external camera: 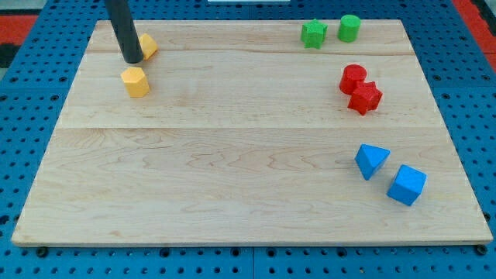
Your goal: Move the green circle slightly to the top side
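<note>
The green circle (349, 28) stands near the board's top edge at the view's upper right, with a green star (313, 33) just to its left. My tip (132, 60) is far away at the view's upper left. It sits between two yellow blocks: one yellow block (147, 46) just to its right and partly hidden behind the rod, and a yellow hexagon (136, 81) just below it.
A red circle (353, 78) and a red star (365, 98) touch each other at the right. A blue triangle (371, 160) and a blue cube (407, 184) lie at the lower right. The wooden board (232, 155) rests on a blue pegboard.
</note>
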